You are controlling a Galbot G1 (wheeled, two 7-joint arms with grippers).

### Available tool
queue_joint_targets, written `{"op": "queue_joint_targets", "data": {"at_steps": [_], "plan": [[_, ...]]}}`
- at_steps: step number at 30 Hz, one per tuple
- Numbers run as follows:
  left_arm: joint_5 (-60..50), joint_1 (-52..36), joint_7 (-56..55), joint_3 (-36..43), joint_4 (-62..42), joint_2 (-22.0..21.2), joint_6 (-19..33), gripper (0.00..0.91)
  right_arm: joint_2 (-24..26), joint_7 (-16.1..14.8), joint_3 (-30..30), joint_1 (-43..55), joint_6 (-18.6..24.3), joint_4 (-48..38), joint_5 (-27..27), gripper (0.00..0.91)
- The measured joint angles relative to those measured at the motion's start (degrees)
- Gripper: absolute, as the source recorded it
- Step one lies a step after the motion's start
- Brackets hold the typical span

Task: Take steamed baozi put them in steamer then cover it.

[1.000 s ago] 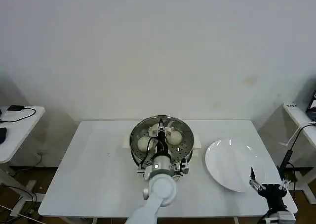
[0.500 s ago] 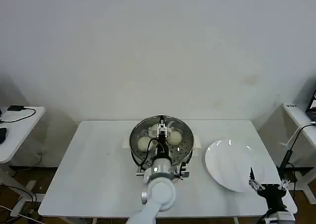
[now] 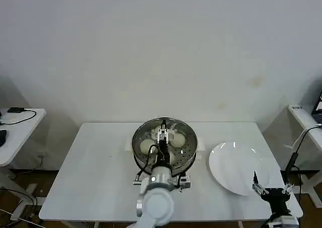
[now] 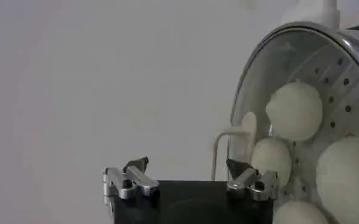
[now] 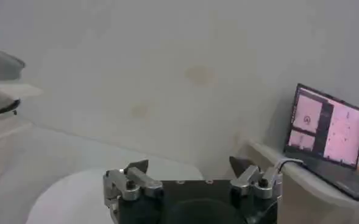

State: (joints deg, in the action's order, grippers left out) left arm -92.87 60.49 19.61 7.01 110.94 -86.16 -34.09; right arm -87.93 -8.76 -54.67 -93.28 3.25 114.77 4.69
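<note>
From the head view I see the left gripper low in the centre of the frame, its arm rising from the bottom edge and its tip over the far part of the steamer. In the left wrist view the left gripper has its jaws spread wide and holds nothing.

The right gripper sits in the lower right corner of the head view, at the near edge of the white plate, jaws wide and empty; the right wrist view confirms this.

The steamer stands at the centre of the white desk. I count four steamed baozi on its perforated tray in the left wrist view. No lid is in view.

Behind the desk is a plain wall.
</note>
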Motion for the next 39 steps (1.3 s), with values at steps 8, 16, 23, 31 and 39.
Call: {"op": "queue_joint_targets", "data": {"at_steps": [8,16,23,31,39], "plan": [[5.8,3.2,-1.1,-1.1,6.8,4.1,1.2,0.907,0.3,-0.1,0.1,-0.3,0.2,-0.3,0.0,0.907],[18.5,8.4,-9.1,-7.0,10.9,7.3,5.8,0.907,0.8,0.3,1.3,-1.1,1.1,-0.1,-0.8,0.907],[41.6,13.0,-22.6,-16.7,9.2,8.9,14.9,0.907,1.8,0.8,2.4,-3.7,2.9,1.4,-2.5,0.907],[69.9,20.0,-31.8,-29.1,7.4,11.2,24.1,0.907,2.2,0.7,3.6,-6.1,3.4,3.4,-3.9,0.907],[89.1,27.1,-35.1,-36.9,7.3,14.0,28.1,0.907,2.5,0.4,4.2,-7.7,3.7,4.3,-4.5,0.907]]}}
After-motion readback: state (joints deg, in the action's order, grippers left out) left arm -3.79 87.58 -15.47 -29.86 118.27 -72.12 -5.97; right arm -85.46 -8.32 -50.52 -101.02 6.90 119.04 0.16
